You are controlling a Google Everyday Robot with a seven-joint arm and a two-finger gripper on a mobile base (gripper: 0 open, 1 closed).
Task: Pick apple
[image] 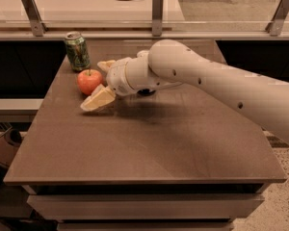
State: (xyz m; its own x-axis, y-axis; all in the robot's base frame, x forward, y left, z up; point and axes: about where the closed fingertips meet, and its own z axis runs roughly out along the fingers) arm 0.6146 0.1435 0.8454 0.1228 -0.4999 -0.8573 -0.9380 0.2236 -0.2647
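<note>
The apple is red-orange with a short stem. It sits on the brown table at the back left, just in front of the green can. My gripper reaches in from the right on the white arm. It is open, with one cream finger in front of the apple and the other behind it. The apple lies between the fingers, close to the wrist. The blue can is almost wholly hidden behind the arm; only a dark sliver shows.
A glass rail with metal posts runs along the back of the table. The table's left edge drops off close to the apple. A dark object sits low at the left beside the table.
</note>
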